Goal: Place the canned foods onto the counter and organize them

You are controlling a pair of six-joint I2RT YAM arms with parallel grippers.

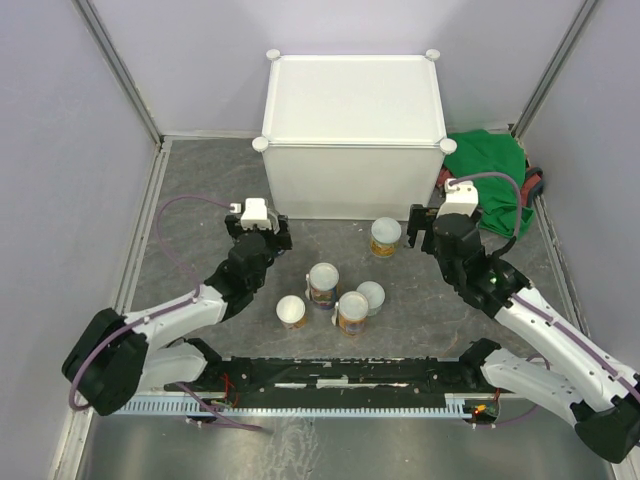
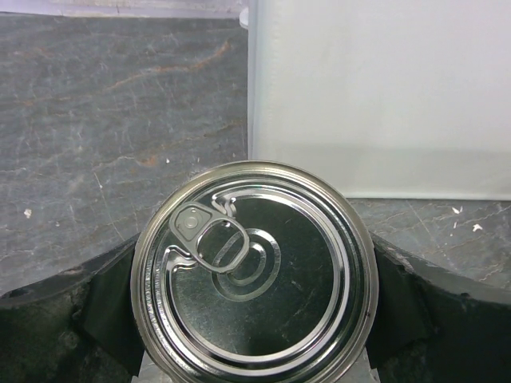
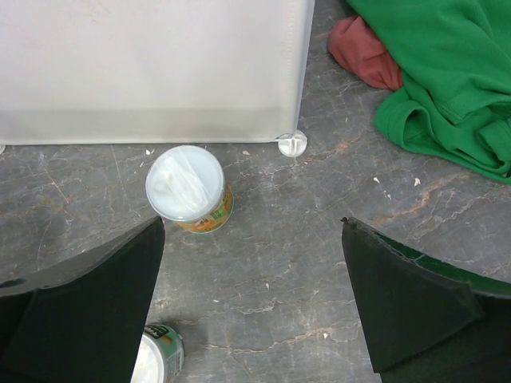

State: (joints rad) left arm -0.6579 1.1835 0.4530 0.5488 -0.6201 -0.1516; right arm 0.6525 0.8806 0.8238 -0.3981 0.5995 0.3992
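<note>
**One can gripped, five more down in front of the desk**

Found the left hand (image 1: 258,238) closed on a pull-tab can (image 2: 254,279), with dark fingers (image 2: 415,303) pressed against both its sides. Saw only that can's silver top from the left wrist view, with the tab toward the left. Could not tell whether lifted off the grey surface (image 1: 200,180) or resting on it. Located this hand and its can in front of the desk (image 1: 350,180), just off the desk's left front corner, with the white desk wall close behind the can.

Found the right hand (image 3: 252,239) wide open, gripping nothing, with only grey surface between its fingers. Located it in front of the desk's right front corner, pointed toward the desk.

Counted five more cans upright on the grey surface, all in front of the desk. Noted a pale-lid can (image 1: 386,237) with a yellow label closest to the desk, near its front wall but apart from it, toward the right foot (image 3: 292,144). Noted four cans (image 1: 323,283) clustered farther out from the desk front, roughly opposite its middle, with orange labels on at least two.

Saw round knobs (image 1: 273,55) at the desk's top corners. Saw a green cloth (image 1: 490,170) heaped beside the desk's right side, with a red cloth (image 3: 367,56) showing at the edge nearest the desk.
</note>
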